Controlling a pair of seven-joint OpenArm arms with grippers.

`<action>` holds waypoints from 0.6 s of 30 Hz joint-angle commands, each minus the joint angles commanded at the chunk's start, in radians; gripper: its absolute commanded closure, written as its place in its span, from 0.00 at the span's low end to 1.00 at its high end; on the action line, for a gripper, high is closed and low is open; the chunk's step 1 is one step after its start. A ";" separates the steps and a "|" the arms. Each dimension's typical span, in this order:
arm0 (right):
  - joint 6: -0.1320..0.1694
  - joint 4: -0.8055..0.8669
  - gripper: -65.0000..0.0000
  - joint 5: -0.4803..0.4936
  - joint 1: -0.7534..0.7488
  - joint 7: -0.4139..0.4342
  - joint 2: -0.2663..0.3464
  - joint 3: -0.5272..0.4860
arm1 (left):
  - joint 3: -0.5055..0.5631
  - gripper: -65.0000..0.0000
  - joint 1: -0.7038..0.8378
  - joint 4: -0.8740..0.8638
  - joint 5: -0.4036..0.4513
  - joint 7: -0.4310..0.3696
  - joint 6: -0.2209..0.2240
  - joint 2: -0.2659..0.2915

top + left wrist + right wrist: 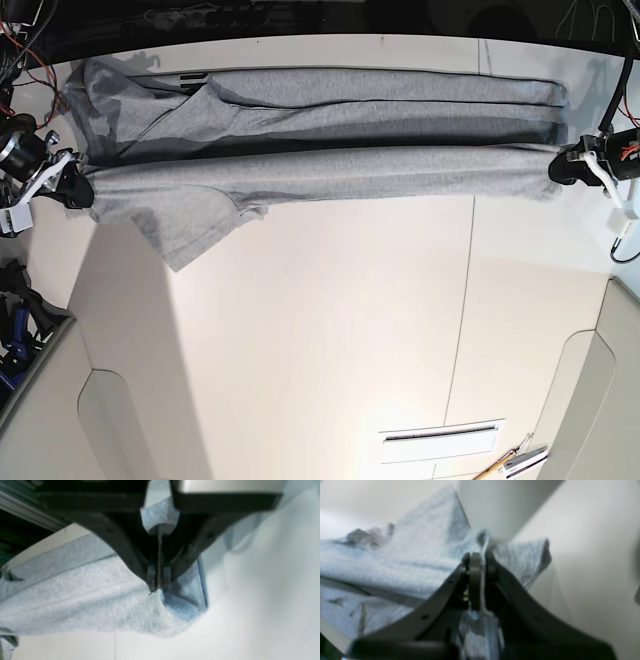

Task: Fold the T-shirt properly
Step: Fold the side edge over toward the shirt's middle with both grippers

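Holding the T-shirt (330, 165) tight between both sides | left gripper (158, 586) pinches one end | right gripper (478, 557) pinches the other | stretched flat so the fold stays straight

No lettering, label, brand or number was legible on the grey T-shirt (330, 170), on the table (330, 330) or anywhere else in view.
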 joint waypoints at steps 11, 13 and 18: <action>-0.011 0.010 0.54 0.053 -0.019 0.049 0.000 0.092 | 0.000 0.69 0.023 0.000 -0.045 0.005 0.000 0.030; -0.011 0.010 0.54 0.089 0.015 0.053 0.000 0.104 | 0.000 0.69 0.022 0.000 -0.045 0.004 0.000 0.030; -0.012 0.002 0.54 0.035 0.122 0.060 -0.041 0.087 | 0.000 0.69 0.022 0.000 -0.060 0.005 0.000 0.030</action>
